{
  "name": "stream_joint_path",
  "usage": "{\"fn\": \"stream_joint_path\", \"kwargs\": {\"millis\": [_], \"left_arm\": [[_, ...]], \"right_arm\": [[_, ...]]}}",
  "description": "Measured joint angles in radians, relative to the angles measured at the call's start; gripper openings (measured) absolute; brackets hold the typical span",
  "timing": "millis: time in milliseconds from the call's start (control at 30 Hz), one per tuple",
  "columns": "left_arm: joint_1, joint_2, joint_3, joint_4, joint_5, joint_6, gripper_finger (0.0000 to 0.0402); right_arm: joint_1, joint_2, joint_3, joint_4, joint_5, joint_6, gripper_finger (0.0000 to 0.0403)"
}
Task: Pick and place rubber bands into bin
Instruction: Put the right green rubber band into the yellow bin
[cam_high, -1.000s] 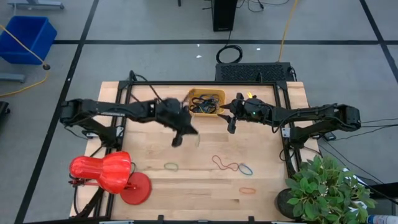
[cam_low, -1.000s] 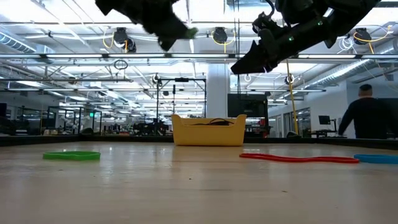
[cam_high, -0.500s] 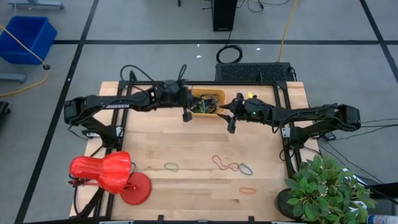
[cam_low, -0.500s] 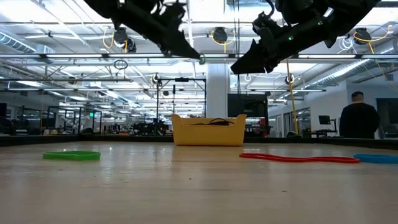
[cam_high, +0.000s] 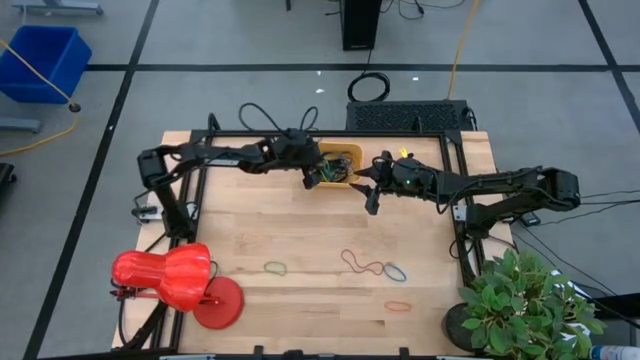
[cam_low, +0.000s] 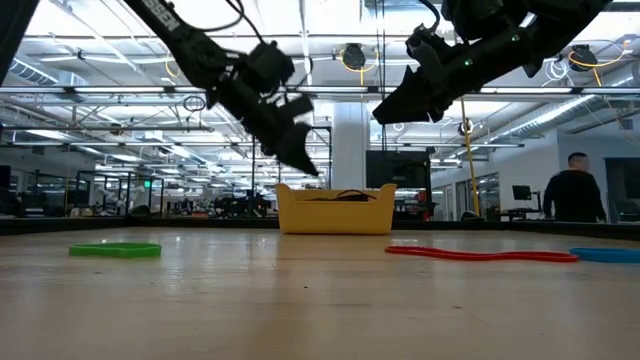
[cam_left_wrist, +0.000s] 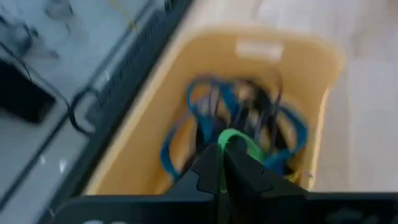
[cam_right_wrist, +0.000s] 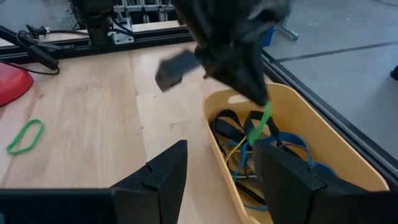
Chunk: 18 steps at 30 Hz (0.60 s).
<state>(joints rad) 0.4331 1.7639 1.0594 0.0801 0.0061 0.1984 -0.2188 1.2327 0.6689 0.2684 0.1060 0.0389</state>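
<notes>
The orange-yellow bin (cam_high: 324, 150) stands near the table's far edge, with several blue and black rubber bands (cam_left_wrist: 211, 118) lying in it. My left gripper (cam_high: 312, 180) is over the bin's left side, shut on a green rubber band (cam_left_wrist: 239, 142). It also shows above the bin in the low view (cam_low: 303, 163). My right gripper (cam_high: 372, 202) hangs open and empty just right of the bin, above the table. Green (cam_high: 275, 268), red (cam_high: 358, 264), blue (cam_high: 396, 271) and orange (cam_high: 398, 306) bands lie flat on the near half of the table. My left gripper pinches the green band at the loop's top (cam_right_wrist: 266, 106) between its shut fingertips, slanting down from the table's left. The band hangs slack below the fingers (cam_right_wrist: 249, 81), clear of the table. Its lower end (cam_right_wrist: 255, 134) is just above the bands in the bin.
A red lamp-like object (cam_high: 165, 278) stands at the table's near left corner. A potted plant (cam_high: 525, 300) is at the near right. A person (cam_low: 570, 195) stands far behind the table. Bare wood lies between the bin and the loose bands.
My left gripper has gone from the middle of the table toward the far edge and a little right, ending over the bin. It has stayed shut on the green band, which has travelled with it clear of the table.
</notes>
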Motion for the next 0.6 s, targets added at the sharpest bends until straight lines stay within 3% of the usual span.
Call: {"fn": "stream_joint_path", "kwargs": {"millis": [167, 600], "left_arm": [[0.005, 0.055, -0.002, -0.008, 0.001, -0.002, 0.0006], [0.003, 0.067, -0.001, 0.002, -0.008, 0.011, 0.0067]], "right_arm": [[0.0, 0.0, 0.0, -0.011, 0.001, 0.002, 0.0174], [0.023, 0.0, 0.0, -0.009, -0.006, 0.046, 0.0172]]}}
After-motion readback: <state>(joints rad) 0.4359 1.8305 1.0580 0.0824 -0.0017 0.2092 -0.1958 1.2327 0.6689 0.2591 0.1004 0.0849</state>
